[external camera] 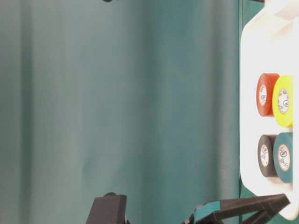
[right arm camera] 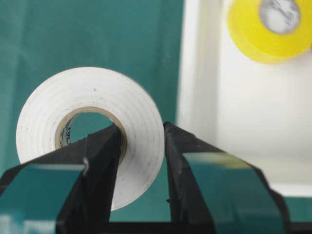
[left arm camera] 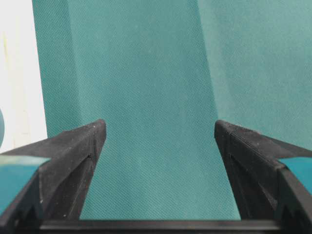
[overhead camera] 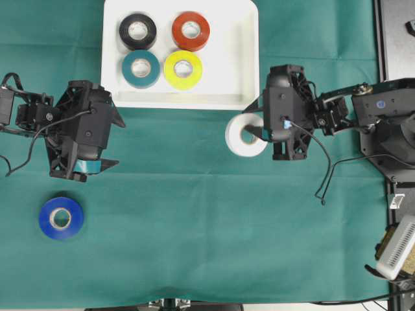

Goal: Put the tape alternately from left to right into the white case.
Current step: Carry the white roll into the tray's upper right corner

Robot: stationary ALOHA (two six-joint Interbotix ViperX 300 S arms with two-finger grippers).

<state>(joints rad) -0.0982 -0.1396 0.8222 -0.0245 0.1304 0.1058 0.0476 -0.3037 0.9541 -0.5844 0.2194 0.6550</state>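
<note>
My right gripper (overhead camera: 257, 133) (right arm camera: 141, 127) is shut on the white tape (overhead camera: 244, 136) (right arm camera: 90, 97). One finger goes through its core and the other presses its outer wall. The roll hangs just outside the near right corner of the white case (overhead camera: 243, 65) (right arm camera: 234, 112). Inside the case lie black (overhead camera: 137, 31), red (overhead camera: 190, 30), teal (overhead camera: 141, 69) and yellow (overhead camera: 183, 69) (right arm camera: 270, 27) rolls in two rows. A blue roll (overhead camera: 60, 218) lies flat on the green cloth at the near left. Over bare cloth in front of the case's near left corner my left gripper (overhead camera: 117, 141) (left arm camera: 160, 124) is open and holds nothing.
The table-level view shows the red (external camera: 266, 94), yellow (external camera: 282, 101), black (external camera: 265, 155) and teal (external camera: 283, 157) rolls in the case (external camera: 247, 70). A loose black cable (overhead camera: 331, 175) trails from the right arm. A white device (overhead camera: 397, 249) sits at the right table edge.
</note>
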